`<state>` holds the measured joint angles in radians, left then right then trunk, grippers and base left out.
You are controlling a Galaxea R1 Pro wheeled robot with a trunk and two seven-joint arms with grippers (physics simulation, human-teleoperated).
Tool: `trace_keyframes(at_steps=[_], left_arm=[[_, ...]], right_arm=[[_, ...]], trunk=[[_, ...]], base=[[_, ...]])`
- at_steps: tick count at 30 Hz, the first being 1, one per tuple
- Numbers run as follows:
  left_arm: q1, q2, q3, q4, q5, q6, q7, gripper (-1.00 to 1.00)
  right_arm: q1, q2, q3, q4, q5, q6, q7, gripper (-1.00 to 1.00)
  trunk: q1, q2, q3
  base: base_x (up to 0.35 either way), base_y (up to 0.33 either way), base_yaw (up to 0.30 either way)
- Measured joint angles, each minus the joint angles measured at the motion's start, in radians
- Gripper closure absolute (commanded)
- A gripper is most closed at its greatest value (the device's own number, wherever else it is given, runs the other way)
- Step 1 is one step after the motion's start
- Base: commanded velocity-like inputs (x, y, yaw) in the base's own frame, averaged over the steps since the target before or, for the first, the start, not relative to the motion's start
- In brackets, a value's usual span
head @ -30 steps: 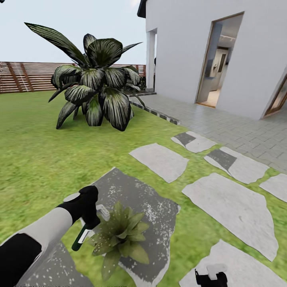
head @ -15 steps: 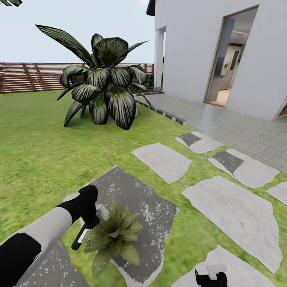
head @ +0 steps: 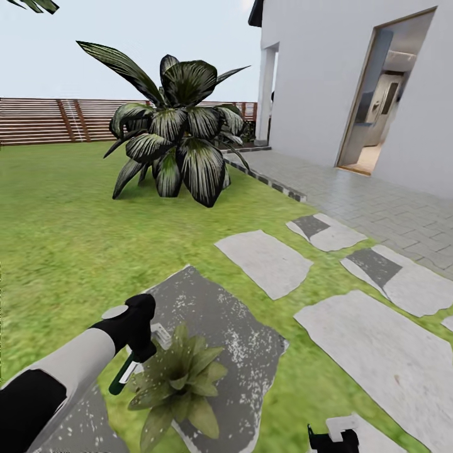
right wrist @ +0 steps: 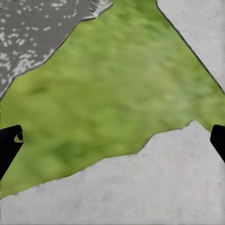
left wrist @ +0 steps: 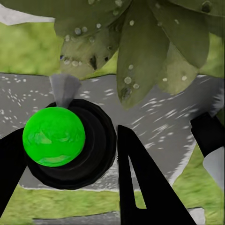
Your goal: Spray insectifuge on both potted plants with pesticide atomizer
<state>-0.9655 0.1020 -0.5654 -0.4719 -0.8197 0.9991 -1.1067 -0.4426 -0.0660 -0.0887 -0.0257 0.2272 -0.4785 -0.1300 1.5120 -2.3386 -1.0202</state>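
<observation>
Whole view shifted rightward; left tool (head: 135, 352) still clamping atomizer (head: 119, 380) beside speckled potted plant (head: 179, 384).

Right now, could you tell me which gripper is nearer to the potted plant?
Left. The left gripper, holding the pesticide atomizer, hangs right beside the potted plant. The right gripper sits well off to the plant's right, over grass and stone.
</observation>
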Motion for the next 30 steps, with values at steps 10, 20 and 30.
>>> trace_keyframes(at_steps=[10, 20, 30], left_arm=[[0.003, -0.001, 0.002, 0.000, 0.000, -0.001, -0.002, 1.00], [0.003, -0.001, 0.000, 0.000, -0.003, -0.003, 0.000, 1.00], [0.003, -0.002, -0.002, 0.000, -0.002, -0.002, 0.000, 1.00]], right_arm=[[0.000, 0.000, 0.000, 0.000, 0.000, 0.000, 0.000, -1.00], [0.000, 0.000, 0.001, 0.000, 0.000, -0.001, 0.000, -1.00], [0.000, 0.000, 0.000, 0.000, 0.001, 0.000, 0.000, -1.00]], trunk=[[0.000, 0.000, 0.000], [0.000, 0.000, 0.000], [0.000, 0.000, 0.000]], base=[[-0.008, -0.038, 0.233], [-0.132, -0.252, 0.067], [0.082, -0.194, 0.222]])
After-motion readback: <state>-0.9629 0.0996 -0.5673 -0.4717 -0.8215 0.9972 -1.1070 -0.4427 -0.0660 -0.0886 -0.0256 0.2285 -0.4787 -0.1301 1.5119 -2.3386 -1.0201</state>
